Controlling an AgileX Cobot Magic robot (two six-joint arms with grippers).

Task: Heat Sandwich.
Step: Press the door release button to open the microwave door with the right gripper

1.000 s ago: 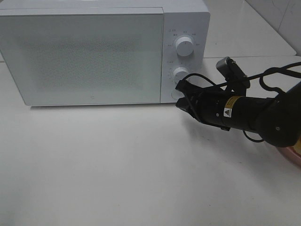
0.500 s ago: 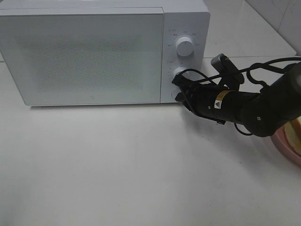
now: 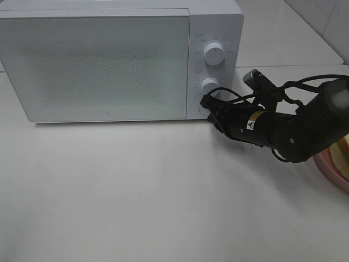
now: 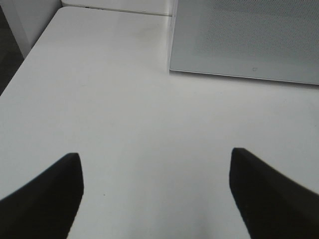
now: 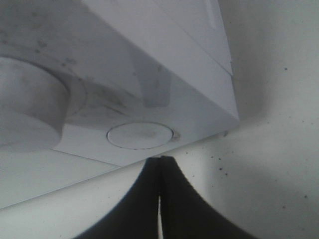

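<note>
The white microwave (image 3: 109, 60) stands at the back of the table with its door closed. My right gripper (image 3: 206, 103) is shut and its tips are at the round button (image 3: 203, 109) low on the control panel, below two knobs. In the right wrist view the shut gripper (image 5: 160, 162) points at that button (image 5: 139, 135), just short of it. Only a sliver of the sandwich (image 3: 345, 154) shows at the right edge, on the pink plate (image 3: 330, 170), behind the right arm. My left gripper (image 4: 154, 154) is open over bare table, holding nothing.
The upper knob (image 3: 214, 53) and lower knob (image 3: 209, 84) sit on the microwave's panel. The right arm's cables (image 3: 305, 90) loop above its wrist. The left wrist view shows the microwave's door corner (image 4: 239, 45) and the table's edge (image 4: 30, 55).
The right arm has stayed at the microwave's panel, keeping its shut tips at the round button. The pink plate and sandwich are still in sight at the right edge.
</note>
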